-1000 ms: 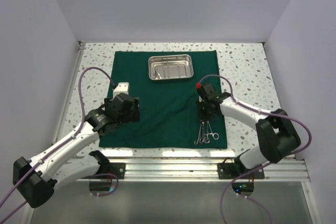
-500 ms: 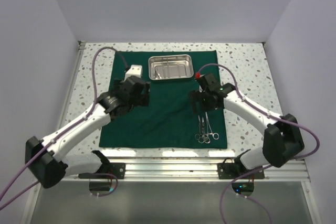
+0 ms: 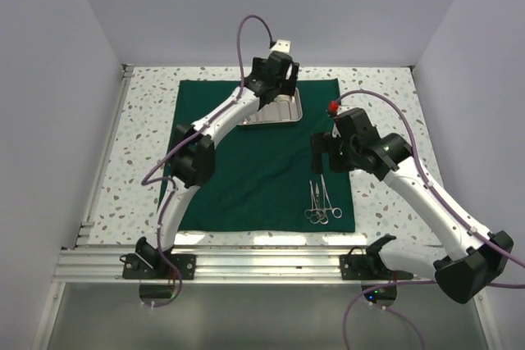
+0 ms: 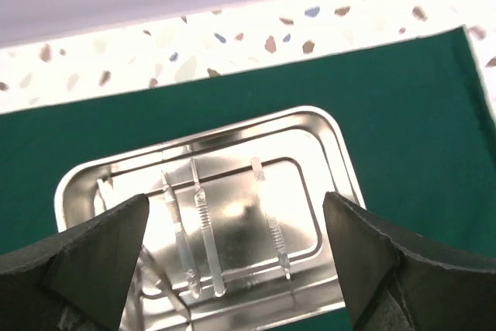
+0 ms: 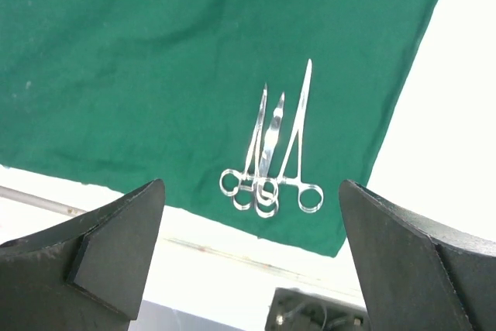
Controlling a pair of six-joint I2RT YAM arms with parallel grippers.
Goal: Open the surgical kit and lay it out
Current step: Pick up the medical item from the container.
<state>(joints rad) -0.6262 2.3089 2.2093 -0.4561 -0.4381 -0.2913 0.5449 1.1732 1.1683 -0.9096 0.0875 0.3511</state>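
Observation:
The dark green cloth (image 3: pixel 246 170) lies spread flat on the table. At its far edge stands the steel tray (image 3: pixel 283 120), and my left gripper (image 3: pixel 273 92) hovers open above it. In the left wrist view the tray (image 4: pixel 325 137) holds three slim steel instruments (image 4: pixel 203 222) between my open left gripper's (image 4: pixel 235 208) fingers. Three scissor-handled clamps (image 3: pixel 322 202) lie bunched at the cloth's near right corner. My right gripper (image 3: pixel 321 161) hangs open just beyond them, holding nothing. In the right wrist view the clamps (image 5: pixel 271 153) lie framed by the open right gripper (image 5: pixel 252 189).
The speckled tabletop (image 3: pixel 139 120) surrounds the cloth. An aluminium rail (image 3: pixel 271 261) runs along the near edge. White walls close in the left, far and right sides. Purple cables loop off both arms.
My left arm swung from the cloth's left side to above the tray. My right gripper opened, left the clamps on the cloth, and lifted up and away from them.

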